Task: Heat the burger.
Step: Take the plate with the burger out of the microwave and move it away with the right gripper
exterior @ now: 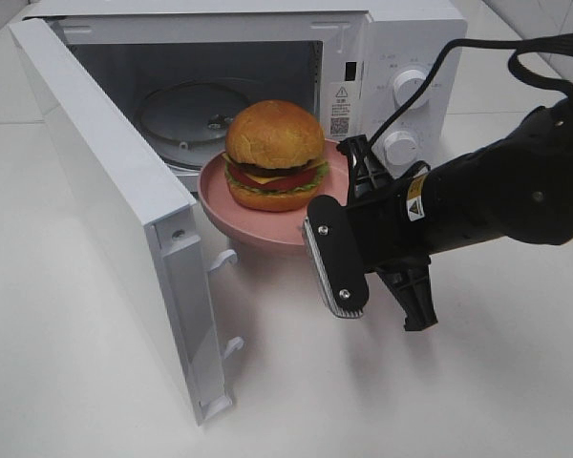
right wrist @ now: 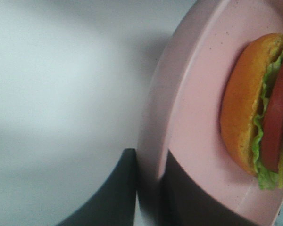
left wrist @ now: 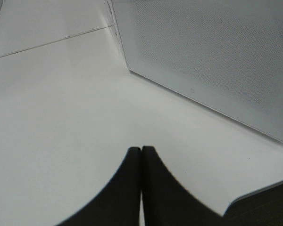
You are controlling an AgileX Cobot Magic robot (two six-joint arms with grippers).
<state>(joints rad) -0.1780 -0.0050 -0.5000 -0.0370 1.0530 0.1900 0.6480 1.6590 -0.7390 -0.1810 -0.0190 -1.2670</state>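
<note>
Burger (exterior: 275, 153): we see it on the pink plate (exterior: 220, 196), at the open microwave (exterior: 401, 38) mouth.
Right tool (right wrist: 148, 188): clamped on the plate's rim (plate raised above the bench (exterior: 76, 382)).
Left tool (left wrist: 141, 155): we see fingertips pressed together, empty.

Burger (exterior: 275, 153) on plate (exterior: 220, 196) — plate at microwave (exterior: 401, 38) mouth, before turntable (exterior: 186, 114). Door (exterior: 105, 200) open left. Right gripper (exterior: 349, 234) at plate's right rim.

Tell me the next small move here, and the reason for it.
Probably carry the round pink plate further out of the open white microwave: the right gripper pinches its rim, and the golden-bunned burger on it is only at the doorway.
</note>
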